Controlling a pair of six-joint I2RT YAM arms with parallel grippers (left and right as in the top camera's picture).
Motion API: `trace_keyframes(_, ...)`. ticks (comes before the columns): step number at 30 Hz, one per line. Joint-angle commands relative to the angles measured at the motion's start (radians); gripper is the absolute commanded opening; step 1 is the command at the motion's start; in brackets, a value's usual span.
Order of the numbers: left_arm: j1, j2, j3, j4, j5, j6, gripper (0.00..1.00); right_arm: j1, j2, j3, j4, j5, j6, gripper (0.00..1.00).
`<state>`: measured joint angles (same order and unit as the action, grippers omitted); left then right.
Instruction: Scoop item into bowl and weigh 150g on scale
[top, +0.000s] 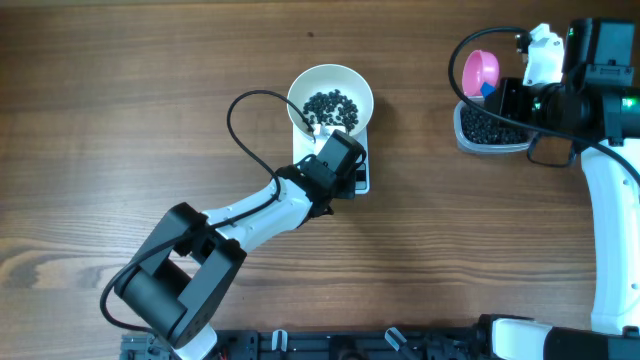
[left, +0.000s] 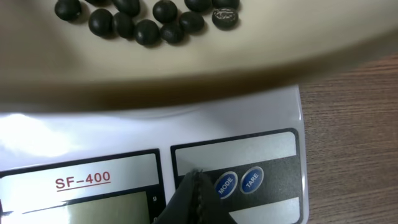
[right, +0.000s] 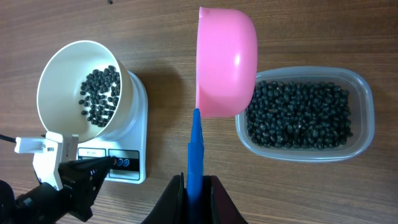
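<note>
Small round matte black beans (top: 330, 105) lay in a loose heap on the floor of the round white smooth-walled bowl (top: 352, 82). That bowl stood on the small white rectangular digital scale (left: 261, 112) and covered most of its platform. Many more beans filled the clear rounded-rectangular plastic tub (right: 365, 109), well apart from the scale to its right. The left gripper (left: 198, 186) reached over the scale's front panel with its black jaws pressed together on nothing. Their tip was just beside the round blue MODE button (left: 225, 185), which sat next to the blue TARE button (left: 252, 181); whether the tip touched the panel could not be told. A label on the panel read SF-400, and the grey display (left: 106, 208) showed no legible figure. The right gripper (right: 194, 186) pinched the flat blue handle (right: 194, 146) of the pink round plastic scoop (right: 227, 59). It held the scoop turned on its side between the scale and the tub, the pink cup overlapping the tub's edge nearest the scale. Scale and tub rested on the brown wooden table (top: 150, 100).
</note>
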<state>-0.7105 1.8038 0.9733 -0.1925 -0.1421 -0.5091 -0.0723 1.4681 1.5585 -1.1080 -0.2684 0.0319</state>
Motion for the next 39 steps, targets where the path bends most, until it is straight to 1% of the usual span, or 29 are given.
trace_keyframes(1, 0.006, 0.028, -0.006, 0.010, -0.028, -0.004, 0.04, -0.001, 0.009, -0.009, -0.002, 0.005, -0.005, 0.04)
trace_keyframes(14, 0.006, 0.065, -0.006, 0.016, 0.014, 0.000, 0.04, -0.001, 0.009, -0.009, -0.016, 0.005, -0.005, 0.04)
trace_keyframes(26, 0.006, 0.061, 0.000, -0.028, 0.015, -0.020, 0.04, -0.001, 0.009, -0.009, -0.024, 0.006, -0.006, 0.04)
trace_keyframes(31, 0.006, 0.061, 0.017, -0.067, 0.063, -0.019, 0.04, -0.001, 0.009, -0.009, -0.023, 0.009, -0.006, 0.04)
trace_keyframes(34, 0.006, 0.061, 0.017, -0.067, 0.064, -0.019, 0.04, -0.001, 0.009, -0.009, -0.023, 0.009, -0.006, 0.04)
trace_keyframes(39, 0.006, 0.058, 0.031, -0.063, 0.090, 0.023, 0.04, -0.001, 0.009, -0.009, -0.020, 0.016, -0.006, 0.04)
